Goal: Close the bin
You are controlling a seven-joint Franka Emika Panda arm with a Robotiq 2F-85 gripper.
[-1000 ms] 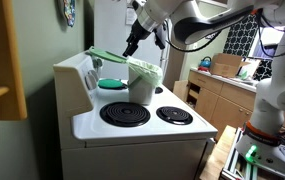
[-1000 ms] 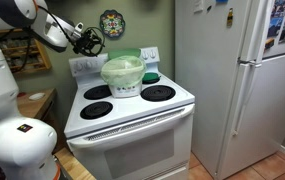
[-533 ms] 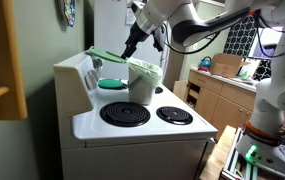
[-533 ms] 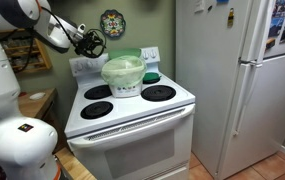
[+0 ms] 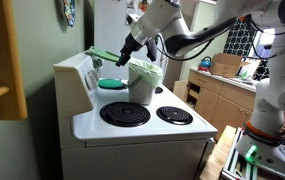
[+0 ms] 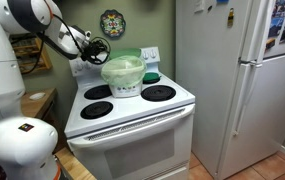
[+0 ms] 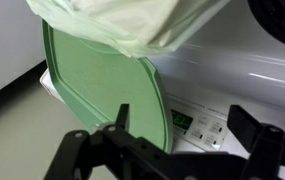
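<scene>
Clearly the lid is not yet down. The bin [image 5: 145, 80] stands toward the far side of the stove's worktop [image 5: 87, 125], behind the burners. Its thin green lid [image 5: 104, 56] is thrown open and reaches out leftward from the rim, over a teal dish [image 5: 112, 84]. The tool [image 5: 129, 55] hangs just beside the lid, close to the bin's rim, with its jaws spread and nothing between them. In the wrist view the lid [image 7: 102, 90] fills only the left part of the space ahead of the tool [image 7: 177, 150]; whether they touch I cannot tell.

To close it well, I would catch the lid's free far edge from beneath or behind with one finger. Then I would sweep it up and over in an arc about the hinge, not shove it sideways. The bin looks light and would likely slide or tip under a straight push. The whitish liner [image 7: 132, 25] bulges over the rim and may hold the lid off its seat, so finish with a soft downward press.
</scene>
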